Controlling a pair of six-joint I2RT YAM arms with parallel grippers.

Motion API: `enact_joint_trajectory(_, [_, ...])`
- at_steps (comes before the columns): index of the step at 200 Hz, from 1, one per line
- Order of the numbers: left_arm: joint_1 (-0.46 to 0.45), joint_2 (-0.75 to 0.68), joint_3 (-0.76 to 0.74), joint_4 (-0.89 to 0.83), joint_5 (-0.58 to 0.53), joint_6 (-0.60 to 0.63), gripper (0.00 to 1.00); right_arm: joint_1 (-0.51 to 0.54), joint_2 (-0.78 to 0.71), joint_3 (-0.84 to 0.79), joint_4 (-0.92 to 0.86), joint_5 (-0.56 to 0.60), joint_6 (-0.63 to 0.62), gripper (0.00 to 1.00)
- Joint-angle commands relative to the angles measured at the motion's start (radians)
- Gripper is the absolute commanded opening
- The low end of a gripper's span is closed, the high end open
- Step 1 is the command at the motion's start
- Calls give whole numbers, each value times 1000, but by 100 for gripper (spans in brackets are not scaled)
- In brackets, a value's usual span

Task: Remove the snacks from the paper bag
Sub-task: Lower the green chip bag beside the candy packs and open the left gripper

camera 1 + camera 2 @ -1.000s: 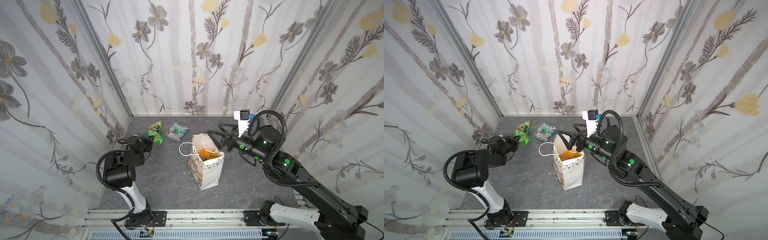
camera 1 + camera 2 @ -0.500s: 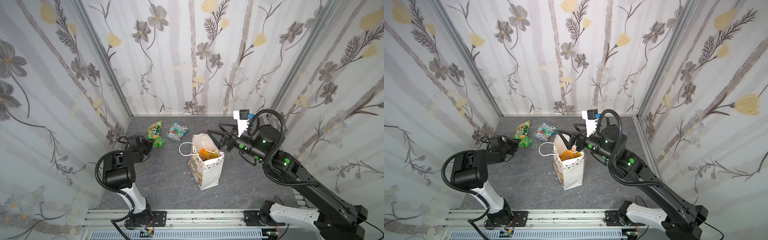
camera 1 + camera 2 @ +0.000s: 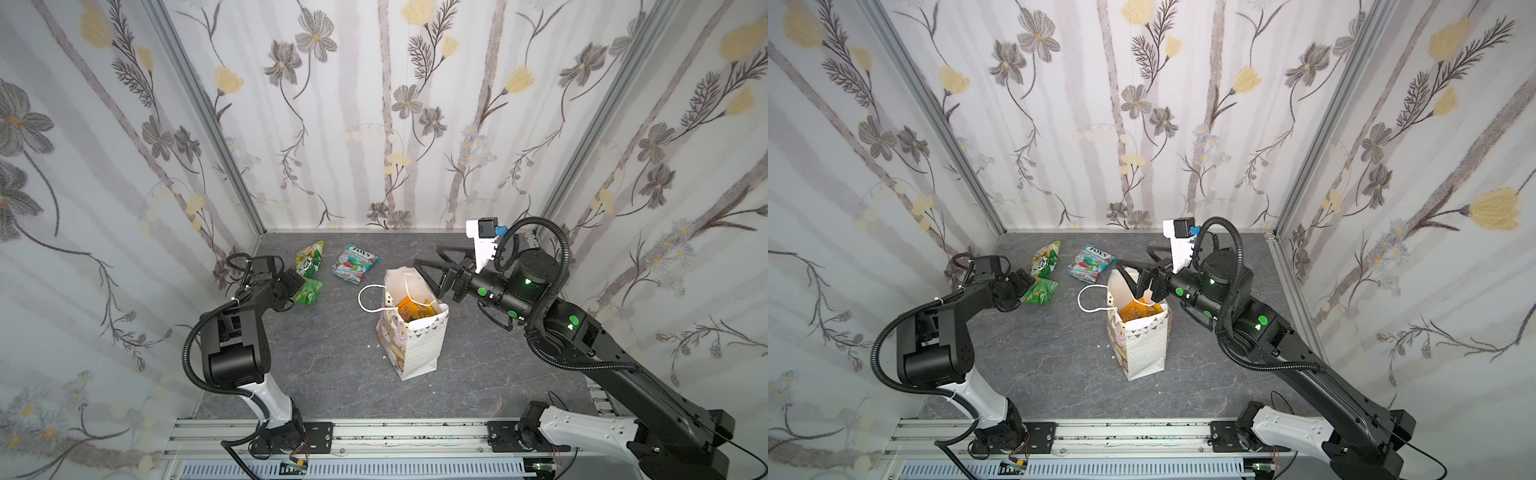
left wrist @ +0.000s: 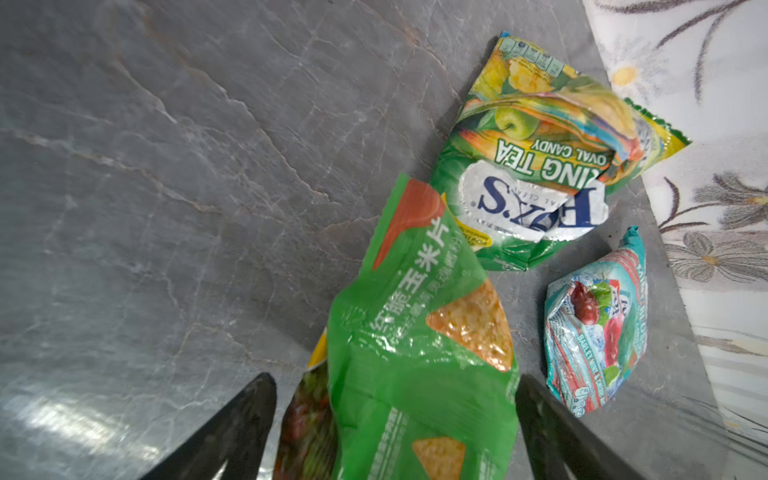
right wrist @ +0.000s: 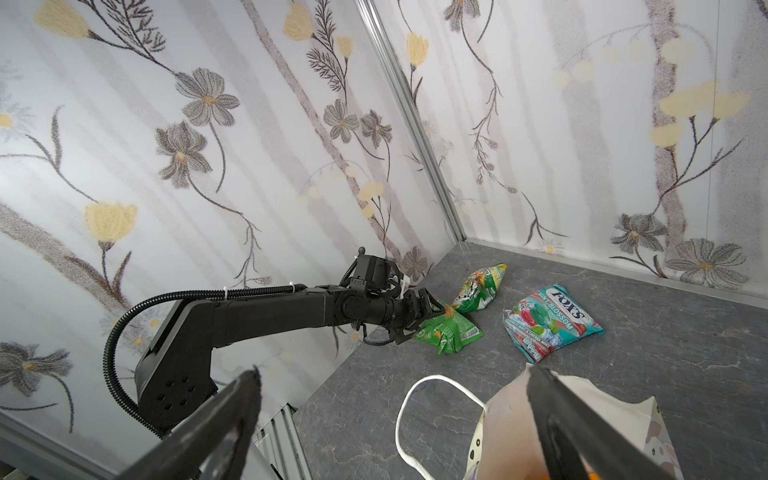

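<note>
Left fingers (image 4: 245, 415) splayed wide astride the green packet (image 4: 415, 332) left of the paper bag (image 3: 419, 345), gripping nothing; right fingers (image 5: 552, 407) wide, empty, at its rim.

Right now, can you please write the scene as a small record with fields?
Bag: paper bag upright, top open
Inside bag: orange packet showing, more unclear
Out of bag: green packet, yellow-green packet, teal FOX'S packet, all on the grey table
Left hand: open, straddling the green packet
Right hand: open, at the bag's open top
</note>
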Motion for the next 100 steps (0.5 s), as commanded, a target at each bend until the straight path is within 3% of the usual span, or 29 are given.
enact_joint_trajectory(1, [0, -43, 18, -79, -40, 78, 96, -1, 1, 6, 19, 11, -4, 99])
enact_joint_trajectory(46, [0, -171, 42, -158, -40, 123, 98, -1, 20, 27, 6, 18, -1, 99])
enact_joint_trajectory(100, [-18, -448, 78, -193, 229, 153, 98, -2, 159, 196, -214, 15, 5, 99])
